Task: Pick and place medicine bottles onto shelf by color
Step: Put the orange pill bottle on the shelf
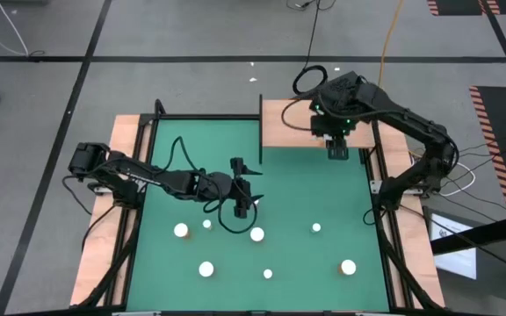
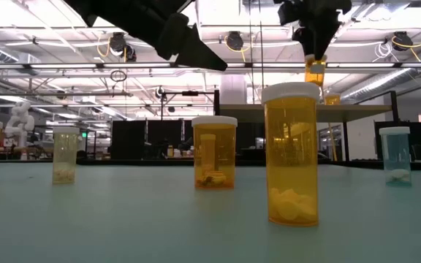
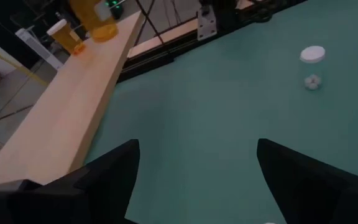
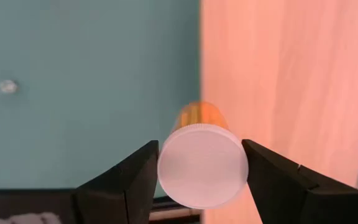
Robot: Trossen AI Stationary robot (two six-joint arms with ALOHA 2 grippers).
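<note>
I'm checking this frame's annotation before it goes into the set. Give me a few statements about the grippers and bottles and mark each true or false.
1. The right gripper holds an orange bottle by its white cap. True.
2. That bottle hangs over the middle of the green mat. False: it is at the wooden shelf, near its front edge.
3. The left gripper carries a bottle. False: its fingers are apart and empty above the mat.
4. Several white-capped bottles stand on the mat. True.
5. The shelf is bare. False: an orange bottle stands there.

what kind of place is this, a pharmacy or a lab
Most likely a robotics lab or workshop, not a pharmacy: a green mat framed in wood, cables trailing over a grey floor with hazard tape, and open ceiling trusses with lights.
</note>
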